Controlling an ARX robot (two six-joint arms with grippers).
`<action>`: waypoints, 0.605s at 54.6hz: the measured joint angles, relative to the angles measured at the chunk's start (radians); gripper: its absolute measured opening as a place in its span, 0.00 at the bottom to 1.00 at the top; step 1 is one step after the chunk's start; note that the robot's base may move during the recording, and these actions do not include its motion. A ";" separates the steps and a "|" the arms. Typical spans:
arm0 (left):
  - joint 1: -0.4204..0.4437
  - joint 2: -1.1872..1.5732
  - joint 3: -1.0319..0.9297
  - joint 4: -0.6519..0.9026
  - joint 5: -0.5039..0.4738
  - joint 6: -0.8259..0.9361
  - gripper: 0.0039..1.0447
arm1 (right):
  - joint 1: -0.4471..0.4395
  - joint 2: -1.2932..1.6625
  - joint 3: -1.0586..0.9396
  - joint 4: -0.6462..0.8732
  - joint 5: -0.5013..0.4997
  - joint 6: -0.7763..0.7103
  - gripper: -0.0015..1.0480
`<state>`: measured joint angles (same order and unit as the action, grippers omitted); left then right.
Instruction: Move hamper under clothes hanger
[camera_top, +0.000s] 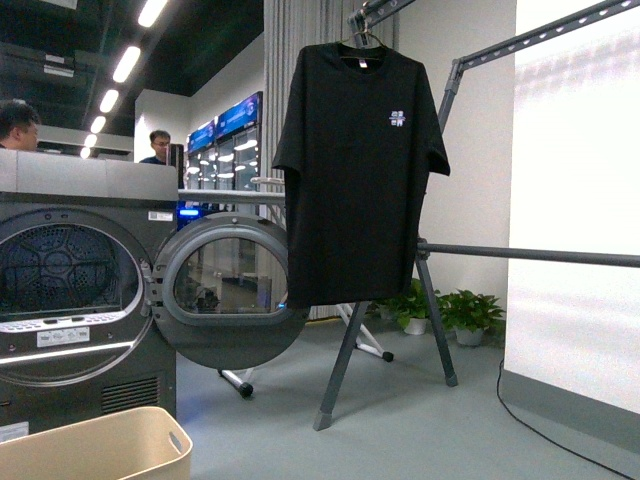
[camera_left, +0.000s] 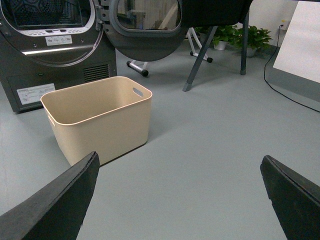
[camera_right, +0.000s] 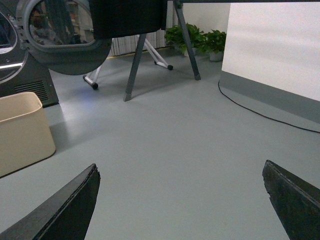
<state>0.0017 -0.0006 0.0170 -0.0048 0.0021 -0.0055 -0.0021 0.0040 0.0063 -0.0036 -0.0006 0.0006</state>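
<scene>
The cream-beige hamper stands empty on the grey floor at the lower left, in front of the dryer. It also shows in the left wrist view and at the edge of the right wrist view. The black T-shirt with a white chest logo hangs on a clothes hanger from a grey rack, to the right of the hamper and farther away. My left gripper is open and empty above bare floor, short of the hamper. My right gripper is open and empty over bare floor.
A grey dryer stands at the left with its round door swung open toward the rack. Rack legs stand on the floor. Potted plants, a white panel and a black cable are at the right.
</scene>
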 joint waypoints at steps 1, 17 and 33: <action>0.000 0.000 0.000 0.000 -0.002 0.000 0.94 | 0.000 0.000 0.000 0.000 0.000 0.000 0.93; 0.000 0.001 0.000 0.000 -0.003 0.000 0.94 | 0.001 0.000 0.000 0.000 -0.002 0.000 0.93; 0.000 0.000 0.000 0.000 -0.002 0.000 0.94 | 0.001 0.000 0.000 0.000 -0.002 0.000 0.93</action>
<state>0.0013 -0.0002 0.0170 -0.0048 0.0006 -0.0059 -0.0013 0.0036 0.0063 -0.0036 -0.0021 0.0006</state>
